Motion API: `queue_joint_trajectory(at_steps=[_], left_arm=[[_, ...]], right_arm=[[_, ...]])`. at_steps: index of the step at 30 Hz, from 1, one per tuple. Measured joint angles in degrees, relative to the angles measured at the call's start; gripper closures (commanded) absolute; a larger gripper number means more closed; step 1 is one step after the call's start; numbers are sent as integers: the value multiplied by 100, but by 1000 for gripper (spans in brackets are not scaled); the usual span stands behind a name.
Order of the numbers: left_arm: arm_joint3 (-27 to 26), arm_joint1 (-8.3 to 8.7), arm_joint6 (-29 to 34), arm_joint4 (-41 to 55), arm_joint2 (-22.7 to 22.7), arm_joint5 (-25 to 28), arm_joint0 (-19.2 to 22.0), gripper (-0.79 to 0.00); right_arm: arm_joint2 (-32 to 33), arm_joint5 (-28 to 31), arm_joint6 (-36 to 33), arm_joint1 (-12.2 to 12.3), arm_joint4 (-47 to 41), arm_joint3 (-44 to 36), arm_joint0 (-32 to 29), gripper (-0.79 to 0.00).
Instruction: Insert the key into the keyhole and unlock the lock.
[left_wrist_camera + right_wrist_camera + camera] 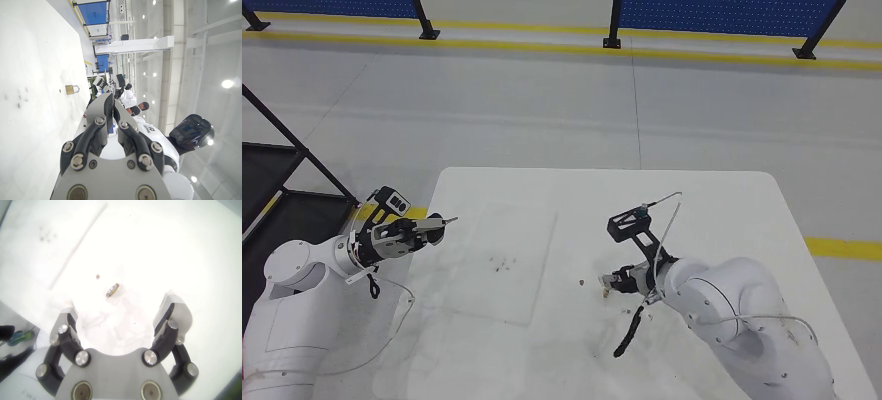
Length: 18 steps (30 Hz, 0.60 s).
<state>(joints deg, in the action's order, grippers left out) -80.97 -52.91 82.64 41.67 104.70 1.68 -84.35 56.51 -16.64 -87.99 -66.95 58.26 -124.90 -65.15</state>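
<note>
Lock (69,89), one, brass-bodied with a silver shackle, stood upright on the white table (37,56) in the left wrist view. The left gripper (113,98) pinched its ridged pads (108,106) shut on one thin metal blade, probably the key (114,91). In the right wrist view the right gripper (121,307) gaped wide and empty near the lock. In the top view the two grippers sat well apart.

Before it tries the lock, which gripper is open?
The right gripper, spread wide near the padlock; the left gripper is clamped shut on the key.
</note>
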Motion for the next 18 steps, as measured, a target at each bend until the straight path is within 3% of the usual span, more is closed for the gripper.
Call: queue_joint_trajectory(at_steps=[18], left_arm=[[0,0,0,0,0,0,0,0]], right_arm=[[-980,32,-1,163,-187,832,560,-785]])
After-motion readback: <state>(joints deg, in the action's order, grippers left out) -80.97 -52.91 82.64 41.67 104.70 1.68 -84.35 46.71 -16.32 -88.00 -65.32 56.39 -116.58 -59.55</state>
